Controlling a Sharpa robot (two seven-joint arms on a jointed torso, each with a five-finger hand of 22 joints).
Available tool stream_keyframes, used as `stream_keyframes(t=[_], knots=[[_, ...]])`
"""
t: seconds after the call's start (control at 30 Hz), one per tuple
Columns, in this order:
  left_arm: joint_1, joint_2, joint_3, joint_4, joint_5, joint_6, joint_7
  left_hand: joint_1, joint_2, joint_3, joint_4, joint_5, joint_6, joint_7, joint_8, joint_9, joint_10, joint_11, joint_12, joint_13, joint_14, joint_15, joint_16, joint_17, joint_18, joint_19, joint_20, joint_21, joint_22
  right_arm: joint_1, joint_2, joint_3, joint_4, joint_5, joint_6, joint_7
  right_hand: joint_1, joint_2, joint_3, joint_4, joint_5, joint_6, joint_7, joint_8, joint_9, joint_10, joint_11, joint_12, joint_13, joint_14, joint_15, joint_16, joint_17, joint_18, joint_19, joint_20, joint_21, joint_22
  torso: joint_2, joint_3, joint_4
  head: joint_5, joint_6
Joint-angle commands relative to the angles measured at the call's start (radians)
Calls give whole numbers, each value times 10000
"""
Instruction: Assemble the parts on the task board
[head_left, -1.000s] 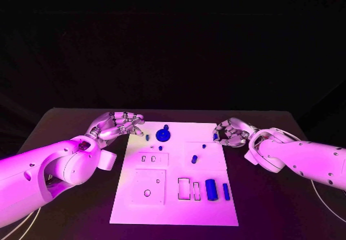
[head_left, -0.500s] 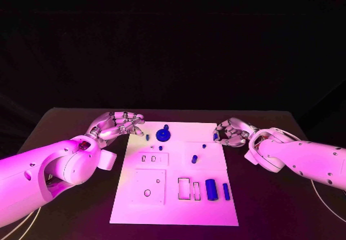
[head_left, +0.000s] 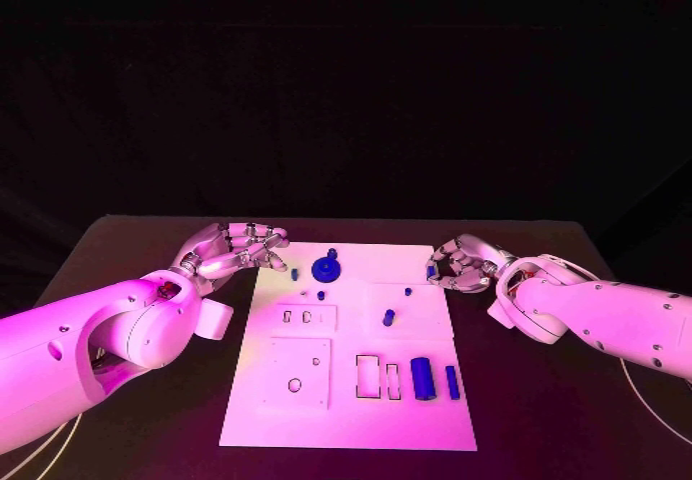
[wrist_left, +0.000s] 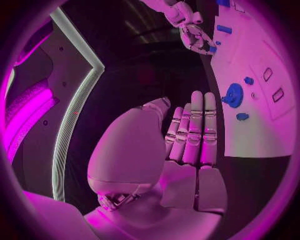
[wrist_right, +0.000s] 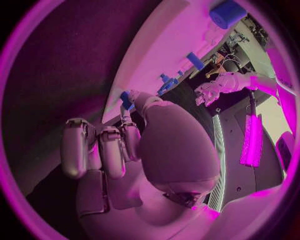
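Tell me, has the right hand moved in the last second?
No. The right hand sits at the board's far right edge, by the small blue part there, just as in both earlier head views.

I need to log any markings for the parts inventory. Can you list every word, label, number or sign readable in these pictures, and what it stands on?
None can be read.
The task board shows only outlined slots and holes, no print.
The blue parts, such as the round gear-like piece and the cylinder, bear no visible marks.
The left hand and right hand show no legible lettering.
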Motion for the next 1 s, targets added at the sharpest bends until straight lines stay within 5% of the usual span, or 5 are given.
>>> stream_keyframes(t=[0.03,0.67,1.0], knots=[[7,11,5,15,24,167,73,-37,-53,74,-6,-56,-86,326,49,17,-32,40,-34,9,-57,-11,67,8,111,-62,21,36,8,-8,28,0,10,-139,-209,-111,-21,111,94,-5,-7,122,-24,91,29,30,-82,60,846,880,-83,27,2010,-26,69,-26,67,1198,3,-2,-6,18,-1],[6,10,4,-13,23,179,51,-37,-53,74,-6,-56,-86,326,49,17,-32,40,-34,9,-57,-11,67,8,111,-62,21,36,8,55,-86,20,633,-266,-1287,-1133,37,356,597,-301,24,164,-111,306,148,36,-179,45,849,863,-187,-4,1934,-19,65,-140,23,1195,-7,-4,5,40,6],[6,22,4,16,-6,114,-9,-22,-58,105,-29,-54,-90,323,58,30,-31,36,-33,12,-65,-14,81,27,115,-71,20,56,16,467,-168,48,1591,-109,-1528,-1798,-152,380,688,-283,6,112,-93,328,166,71,-162,71,880,865,-176,-4,1936,-30,93,-140,55,1226,-16,-20,-3,46,14]])
